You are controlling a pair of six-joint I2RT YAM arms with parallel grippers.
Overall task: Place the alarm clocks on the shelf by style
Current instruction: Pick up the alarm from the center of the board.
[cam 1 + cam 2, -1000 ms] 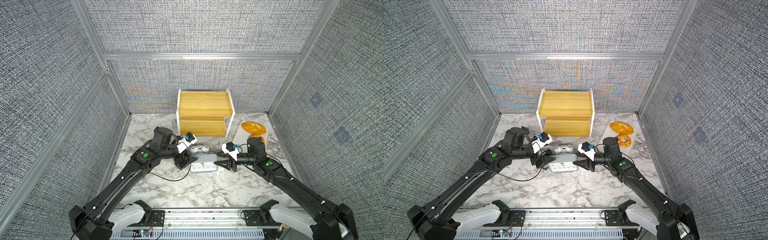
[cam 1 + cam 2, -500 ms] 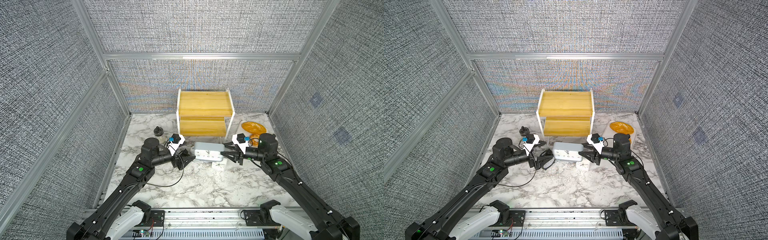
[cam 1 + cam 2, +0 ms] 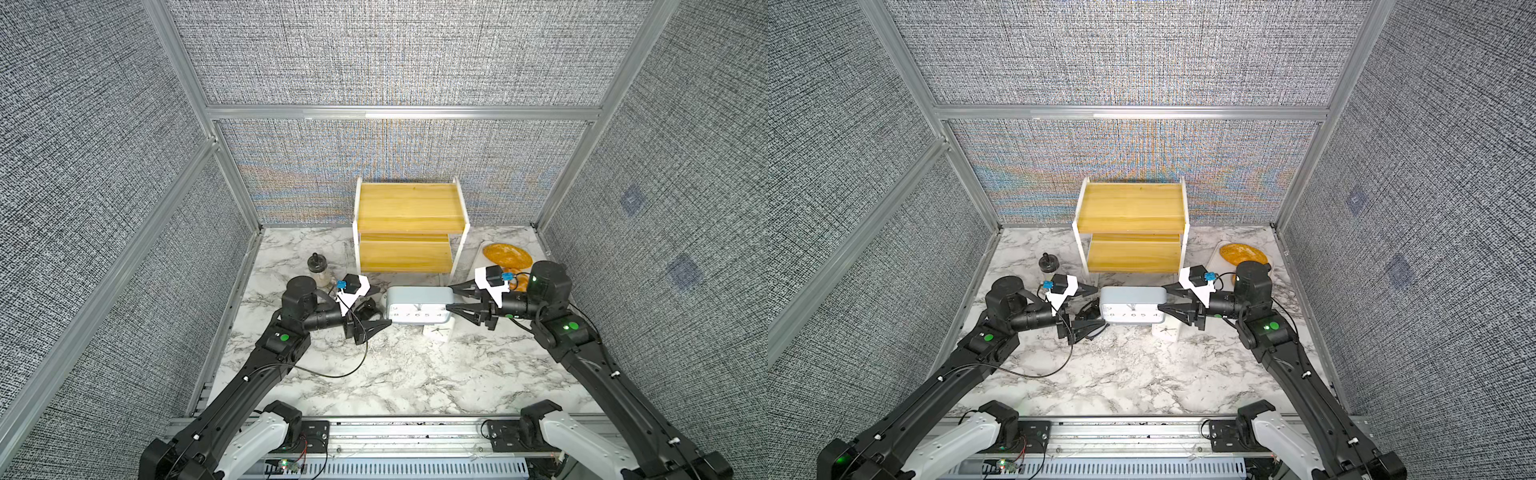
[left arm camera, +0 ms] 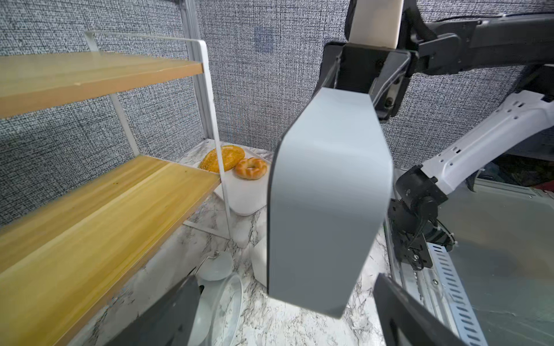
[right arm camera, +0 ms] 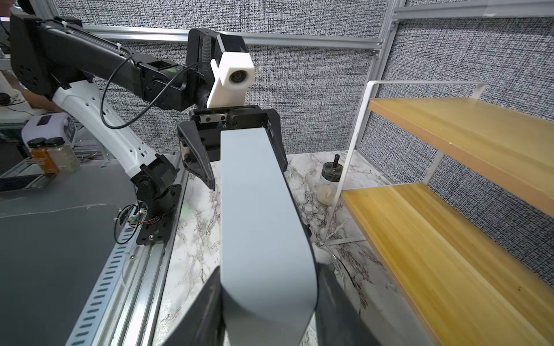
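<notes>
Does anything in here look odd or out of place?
Two things don't fit the clock theme: a white tray of bread beside the shelf, and a black-lidded jar on the shelf's other side. Nothing looks spilled or broken.

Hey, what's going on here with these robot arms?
The right gripper is clamped on one end of the grey-blue rectangular alarm clock, holding it up in front of the shelf. The left gripper is open at the clock's other end, not gripping it. Both yellow shelf boards are bare, and a small white square clock sits on the table close by.
</notes>
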